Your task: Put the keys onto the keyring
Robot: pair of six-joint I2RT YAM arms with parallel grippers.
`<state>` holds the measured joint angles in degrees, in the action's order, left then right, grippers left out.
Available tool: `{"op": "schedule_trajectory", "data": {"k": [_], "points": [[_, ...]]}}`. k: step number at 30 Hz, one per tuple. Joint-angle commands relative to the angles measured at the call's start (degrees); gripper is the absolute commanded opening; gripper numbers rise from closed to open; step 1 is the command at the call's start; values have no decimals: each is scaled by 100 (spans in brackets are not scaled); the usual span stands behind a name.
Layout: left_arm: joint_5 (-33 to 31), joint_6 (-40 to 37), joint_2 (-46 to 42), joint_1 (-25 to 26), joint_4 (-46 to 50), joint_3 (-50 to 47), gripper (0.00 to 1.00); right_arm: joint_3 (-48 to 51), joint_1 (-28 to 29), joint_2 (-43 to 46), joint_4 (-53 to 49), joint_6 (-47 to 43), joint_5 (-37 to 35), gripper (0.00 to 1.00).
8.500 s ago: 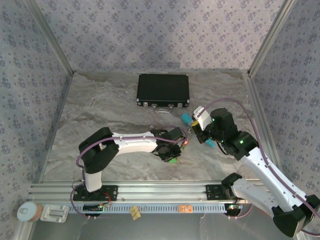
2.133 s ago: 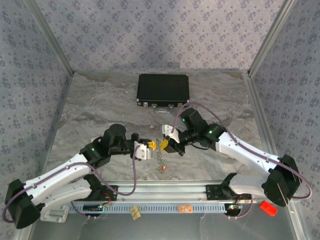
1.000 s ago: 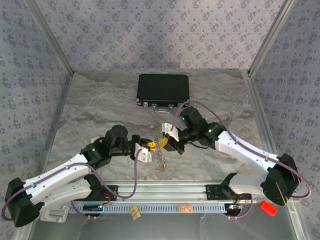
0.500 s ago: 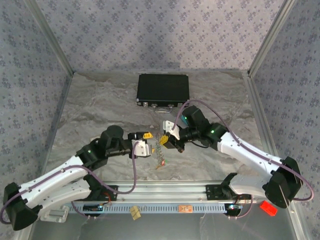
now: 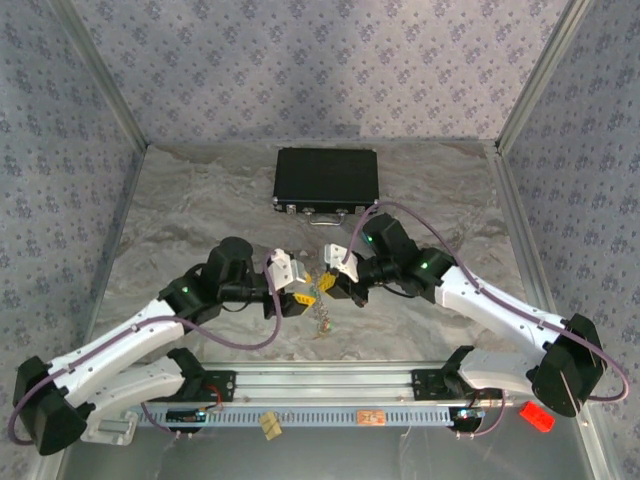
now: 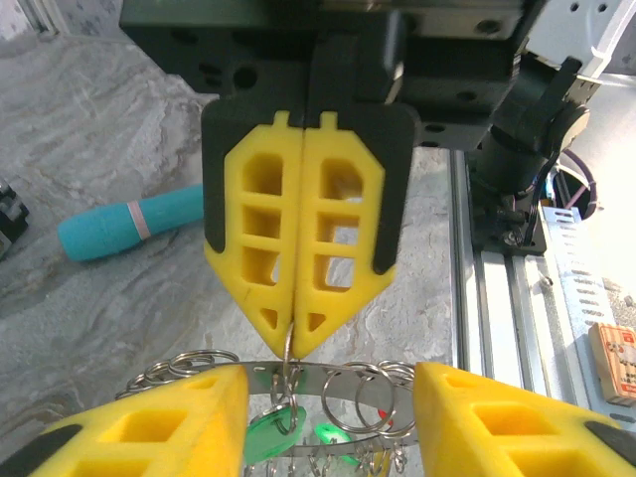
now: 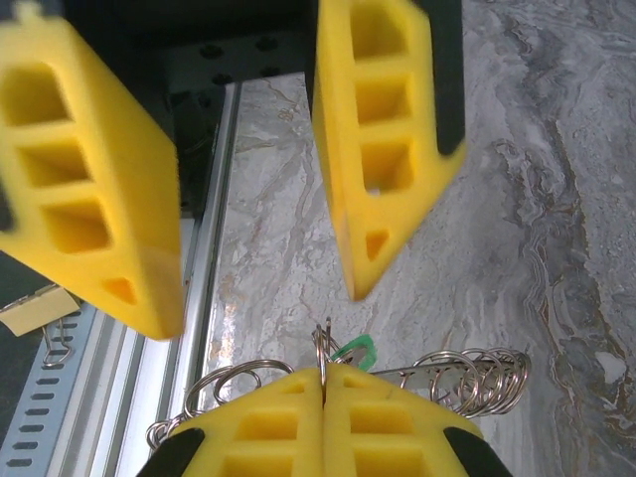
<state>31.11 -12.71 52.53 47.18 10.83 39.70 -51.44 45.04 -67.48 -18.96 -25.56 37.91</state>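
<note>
The keyring (image 6: 328, 378) is a thin metal band strung with several split rings, hanging in the air between my two grippers. My right gripper (image 7: 324, 376) is shut, pinching one small ring (image 7: 322, 343) at the band's top. My left gripper (image 6: 330, 386) is open, its yellow fingers (image 6: 149, 427) on either side of the band without touching it. Green keys (image 6: 263, 437) and a speck of red hang from the rings below. A green key (image 7: 355, 349) also shows past my right fingertips. In the top view the left gripper (image 5: 299, 289) and the right gripper (image 5: 327, 284) meet tip to tip above the dangling keyring (image 5: 320, 315).
A black case (image 5: 327, 180) lies shut at the back centre. A teal pen-like cylinder (image 6: 129, 224) rests on the marble surface right of centre. The aluminium rail (image 5: 330, 385) runs along the near edge, with a red block (image 5: 536, 416) at its right end.
My left gripper opened, drew back to the left, then came in again with its wrist turned and now straddles the keyring. My right gripper kept its pinch and moved in from the right.
</note>
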Motion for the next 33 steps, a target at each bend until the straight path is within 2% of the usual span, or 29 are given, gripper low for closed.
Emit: {"op": "schedule_trajectory", "data": {"k": [1,7,21,25,30,31,33], "points": [[239,410,185,-128,-136,103,42,-15,68,121,126,-115,0,0],[305,577,311,-203,-191,145,40,-29,132,130,88,-151,-95,0],[494,491,474,-206,-93,309,17,-119,181,40,70,-173,-72,0],[492,552,464,-211,-164,335,15,-106,194,25,55,-174,-48,0],[505,585,416,-208,-186,337,0,-105,185,37,6,-151,-136,0],[501,605,407,-212,-178,334,0,-82,143,63,16,-108,-139,6],[427,695,398,-215,-184,304,0,8,45,132,59,1,-112,29]]}}
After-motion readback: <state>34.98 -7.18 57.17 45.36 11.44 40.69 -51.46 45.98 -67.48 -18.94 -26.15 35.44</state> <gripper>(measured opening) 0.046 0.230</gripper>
